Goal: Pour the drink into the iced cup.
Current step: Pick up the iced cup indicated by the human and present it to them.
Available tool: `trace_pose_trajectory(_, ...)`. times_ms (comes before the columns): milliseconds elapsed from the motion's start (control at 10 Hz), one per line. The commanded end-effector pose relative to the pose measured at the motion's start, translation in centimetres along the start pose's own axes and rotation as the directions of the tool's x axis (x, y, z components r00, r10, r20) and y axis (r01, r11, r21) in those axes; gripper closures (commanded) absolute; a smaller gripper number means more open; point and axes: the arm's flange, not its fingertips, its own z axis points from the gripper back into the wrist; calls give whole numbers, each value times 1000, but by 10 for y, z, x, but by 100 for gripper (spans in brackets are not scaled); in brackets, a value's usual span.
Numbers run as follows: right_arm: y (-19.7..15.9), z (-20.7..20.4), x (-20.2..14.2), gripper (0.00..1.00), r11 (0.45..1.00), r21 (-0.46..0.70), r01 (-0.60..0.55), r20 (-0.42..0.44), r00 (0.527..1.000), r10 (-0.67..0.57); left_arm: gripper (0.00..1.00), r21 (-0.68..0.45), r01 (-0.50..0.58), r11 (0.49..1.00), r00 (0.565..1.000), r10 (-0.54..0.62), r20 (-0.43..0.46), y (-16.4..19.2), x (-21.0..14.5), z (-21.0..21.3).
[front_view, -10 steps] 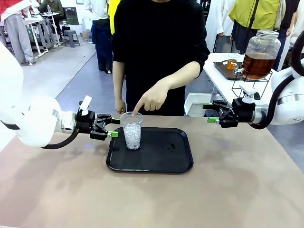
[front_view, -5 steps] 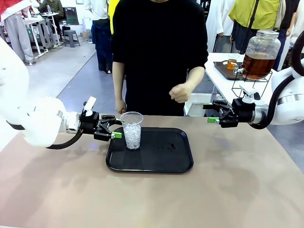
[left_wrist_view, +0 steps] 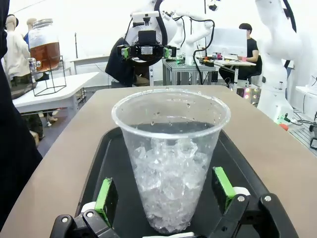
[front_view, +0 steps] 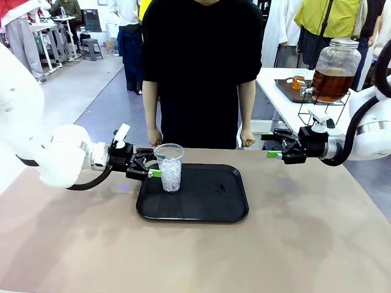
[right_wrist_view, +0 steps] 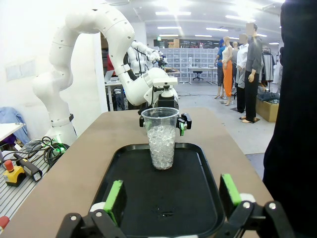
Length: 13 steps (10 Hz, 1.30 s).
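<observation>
Tabletop: tray, iced cup, maybe droplets

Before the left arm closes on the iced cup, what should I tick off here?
1. The left pincer open, pads either side of the iced cup: ok.
2. Cup upright on the tray: ok.
3. Person's hands away from the cup, at the table's far edge: ok.
4. The right pincer open, off the tray: ok.
5. Dispenser jar of drink within reach: cannot tell.
</observation>
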Motion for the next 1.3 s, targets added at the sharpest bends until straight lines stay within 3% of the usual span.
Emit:
trace_pose_trajectory(0,-5,-2,4,0,1000,2,1,-8,1000,-1,0,-16,-27,1000,1000,27,-13,4,6,-9)
trace_pose_trajectory(900,-5,-2,4,0,1000,2,1,-8,1000,-1,0,-27,-35,999,999,34,-32,-2,14,-41)
trace_pose_trajectory(1100,-5,-2,4,0,1000,2,1,-8,1000,-1,23,-7,-23,1000,999,23,-29,-2,14,-41)
trace_pose_trajectory(1200,-5,-2,4,0,1000,2,1,-8,1000,-1,23,-6,-34,999,999,34,-16,-2,14,-41)
